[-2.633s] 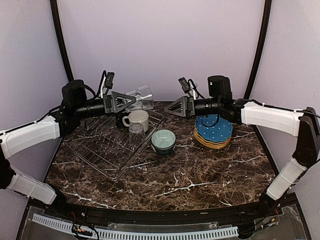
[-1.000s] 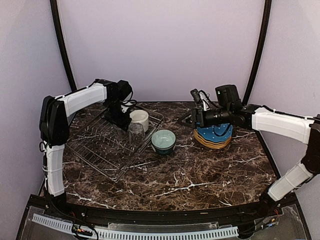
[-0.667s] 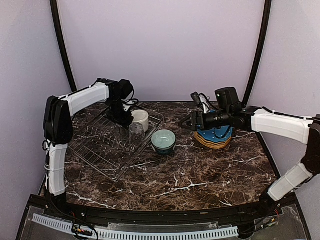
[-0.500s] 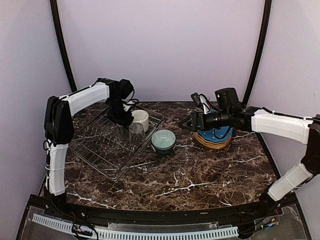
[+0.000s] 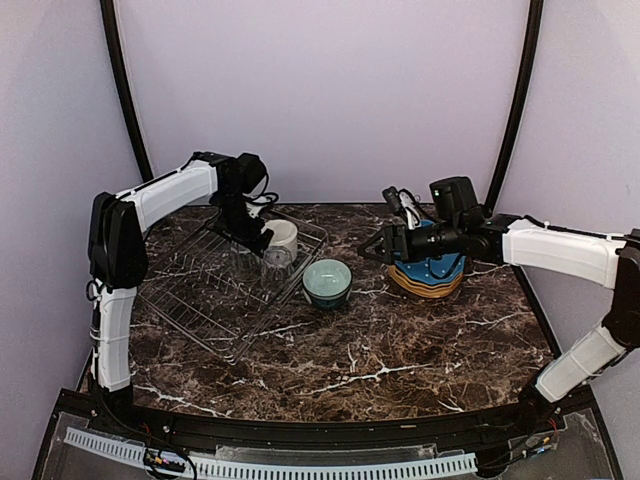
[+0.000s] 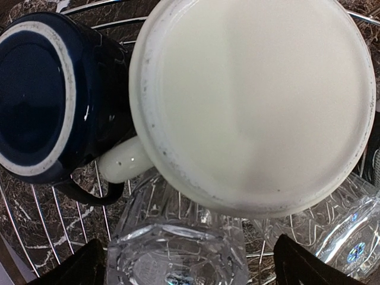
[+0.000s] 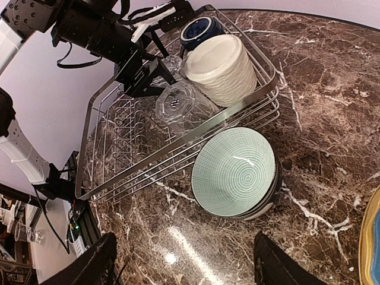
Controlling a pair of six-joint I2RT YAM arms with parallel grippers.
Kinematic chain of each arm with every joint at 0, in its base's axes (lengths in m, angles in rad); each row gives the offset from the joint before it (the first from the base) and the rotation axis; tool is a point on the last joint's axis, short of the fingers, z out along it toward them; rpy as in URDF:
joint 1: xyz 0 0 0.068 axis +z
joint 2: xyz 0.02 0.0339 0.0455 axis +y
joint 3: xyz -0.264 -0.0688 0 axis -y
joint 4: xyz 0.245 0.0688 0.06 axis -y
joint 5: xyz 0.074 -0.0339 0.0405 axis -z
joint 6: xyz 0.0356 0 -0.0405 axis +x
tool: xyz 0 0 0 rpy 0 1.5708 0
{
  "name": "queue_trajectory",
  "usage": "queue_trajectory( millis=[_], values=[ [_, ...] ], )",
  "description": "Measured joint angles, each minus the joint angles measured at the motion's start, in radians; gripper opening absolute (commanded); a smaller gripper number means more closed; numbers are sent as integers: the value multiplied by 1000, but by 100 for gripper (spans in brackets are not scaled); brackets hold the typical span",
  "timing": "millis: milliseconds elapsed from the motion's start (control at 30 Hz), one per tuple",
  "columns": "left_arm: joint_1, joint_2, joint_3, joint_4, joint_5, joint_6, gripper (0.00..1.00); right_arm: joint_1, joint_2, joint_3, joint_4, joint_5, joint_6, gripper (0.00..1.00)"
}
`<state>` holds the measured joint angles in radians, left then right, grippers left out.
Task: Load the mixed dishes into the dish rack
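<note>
Left hand [image 6: 187, 267] is hanging open over the racked clear ribbed glass [image 7: 175, 102]; right hand [image 7: 184, 264], open, is facing the pale-teal bowl [image 7: 234, 172] at three o'clock of the dish rack [image 7: 148, 158]: rigid, slick, likely a rim pinch.

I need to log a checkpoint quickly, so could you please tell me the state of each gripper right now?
Left gripper: open, straddling the clear ribbed glass, not clamped on it.
Right gripper: open, holding nothing.
</note>
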<state>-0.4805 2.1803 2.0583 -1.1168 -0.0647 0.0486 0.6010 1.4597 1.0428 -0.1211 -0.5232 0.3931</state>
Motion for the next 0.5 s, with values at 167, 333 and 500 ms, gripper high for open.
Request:
queue_trajectory(
  millis=[167,333,500],
  values=[
    [1,-10,0,0,-19,0,99,-1,-5,0,-26,50,-9,76],
    [6,-74,0,0,-87,1,99,-35,-30,5,-114,156,-29,76],
    [6,-229,-52,44,-144,0,99,-114,-30,32,-208,296,-67,75]
  ],
)
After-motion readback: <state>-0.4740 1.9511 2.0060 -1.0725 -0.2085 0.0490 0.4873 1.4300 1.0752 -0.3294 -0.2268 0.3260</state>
